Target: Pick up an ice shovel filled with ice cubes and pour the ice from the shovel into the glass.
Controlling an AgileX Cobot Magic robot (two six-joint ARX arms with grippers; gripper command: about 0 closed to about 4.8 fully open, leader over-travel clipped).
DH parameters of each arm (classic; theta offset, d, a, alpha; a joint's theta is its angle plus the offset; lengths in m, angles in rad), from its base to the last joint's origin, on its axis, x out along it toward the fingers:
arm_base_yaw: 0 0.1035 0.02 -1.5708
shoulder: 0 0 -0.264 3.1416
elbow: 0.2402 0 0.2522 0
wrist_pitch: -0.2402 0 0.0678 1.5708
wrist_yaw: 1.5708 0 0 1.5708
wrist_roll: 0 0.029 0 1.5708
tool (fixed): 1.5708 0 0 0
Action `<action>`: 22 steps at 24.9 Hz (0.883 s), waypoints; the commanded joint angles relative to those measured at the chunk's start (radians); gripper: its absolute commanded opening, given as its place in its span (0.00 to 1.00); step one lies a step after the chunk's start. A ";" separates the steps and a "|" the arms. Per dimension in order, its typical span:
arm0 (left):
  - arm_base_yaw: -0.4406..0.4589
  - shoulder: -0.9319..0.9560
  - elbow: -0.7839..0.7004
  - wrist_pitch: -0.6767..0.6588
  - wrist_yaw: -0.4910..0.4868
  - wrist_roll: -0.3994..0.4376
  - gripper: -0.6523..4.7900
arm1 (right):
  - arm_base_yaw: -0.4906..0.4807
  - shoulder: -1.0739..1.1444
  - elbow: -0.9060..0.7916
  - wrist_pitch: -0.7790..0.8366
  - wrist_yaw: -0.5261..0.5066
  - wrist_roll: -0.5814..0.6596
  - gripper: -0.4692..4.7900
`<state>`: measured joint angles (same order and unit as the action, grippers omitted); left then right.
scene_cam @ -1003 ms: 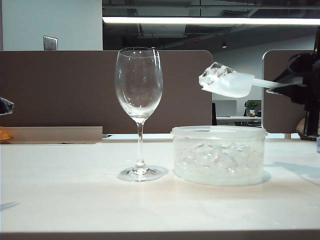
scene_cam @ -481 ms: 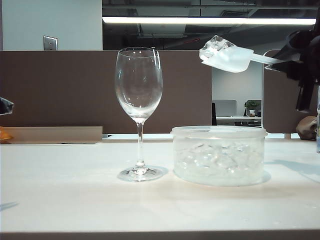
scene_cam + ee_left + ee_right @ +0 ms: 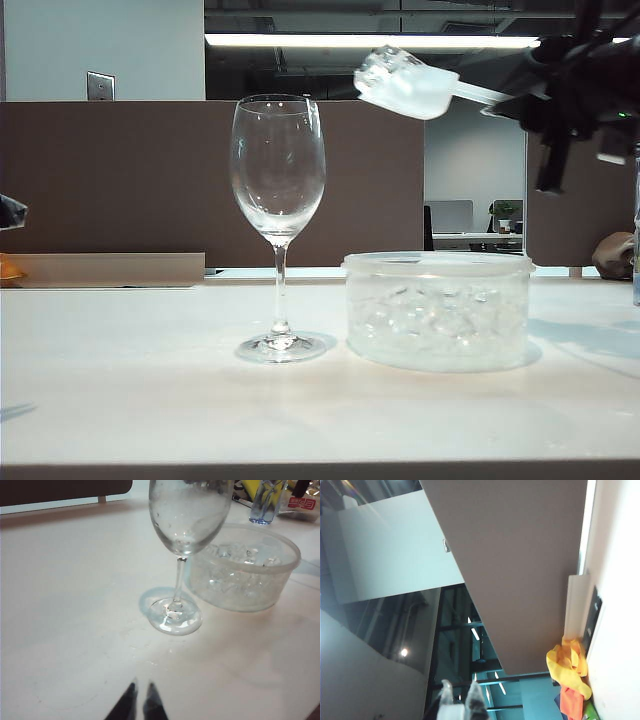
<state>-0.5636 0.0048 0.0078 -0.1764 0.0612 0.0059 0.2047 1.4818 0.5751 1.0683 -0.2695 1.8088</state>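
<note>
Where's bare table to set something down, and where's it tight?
Free: the table left of the glass, and the front strip before the glass and the tub. Tight: the narrow gap between the glass foot and tub. Overhead, the right gripper holds the ice shovel above the tub; the left gripper hovers over bare table.

Right gripper (image 3: 505, 100), clamped on ice shovel (image 3: 420, 88) handle, has gone up & left vs 1 s ago. Scoop w/ ice cubes (image 3: 385, 68) was above the tub (image 3: 437, 310); now higher, nearer the glass (image 3: 277, 200) rim.
</note>
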 commanded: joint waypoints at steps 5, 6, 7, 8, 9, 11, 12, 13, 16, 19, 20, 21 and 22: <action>0.001 0.001 0.000 -0.002 0.004 -0.003 0.17 | 0.052 -0.008 0.064 -0.005 0.017 -0.005 0.08; 0.001 0.001 0.000 -0.002 0.004 -0.003 0.17 | 0.056 -0.014 0.069 -0.015 0.018 -0.005 0.08; 0.000 0.001 0.000 -0.002 0.004 -0.003 0.17 | 0.067 -0.023 0.079 -0.040 0.025 -0.009 0.08; 0.000 0.001 0.000 -0.002 0.004 -0.003 0.17 | 0.072 -0.028 0.086 -0.055 0.029 -0.010 0.08; 0.000 0.001 0.000 -0.002 0.004 -0.003 0.17 | 0.079 -0.034 0.099 -0.068 0.032 -0.014 0.08; 0.000 0.001 0.000 -0.002 0.004 -0.003 0.17 | 0.086 -0.045 0.121 -0.106 0.032 -0.040 0.08; 0.000 0.001 0.000 -0.002 0.004 -0.003 0.17 | 0.087 -0.051 0.126 -0.121 0.032 -0.052 0.08; 0.000 0.001 0.000 -0.002 0.004 -0.003 0.17 | 0.092 -0.059 0.134 -0.142 0.032 -0.069 0.08; 0.000 0.001 0.000 -0.002 0.004 -0.003 0.17 | 0.103 -0.081 0.146 -0.206 0.036 -0.116 0.08; 0.000 0.001 0.000 -0.002 0.003 -0.003 0.17 | 0.110 -0.093 0.152 -0.234 0.035 -0.145 0.08; 0.000 0.001 0.000 -0.002 0.004 -0.003 0.17 | 0.114 -0.093 0.152 -0.236 0.035 -0.145 0.08; 0.000 0.001 0.000 -0.002 0.004 -0.003 0.17 | 0.118 -0.093 0.152 -0.236 0.035 -0.143 0.08; 0.000 0.001 0.000 -0.002 0.004 -0.003 0.17 | 0.119 -0.093 0.152 -0.237 0.035 -0.143 0.08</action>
<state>-0.5640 0.0055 0.0078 -0.1768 0.0612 0.0059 0.3187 1.3926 0.7200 0.8108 -0.2317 1.6691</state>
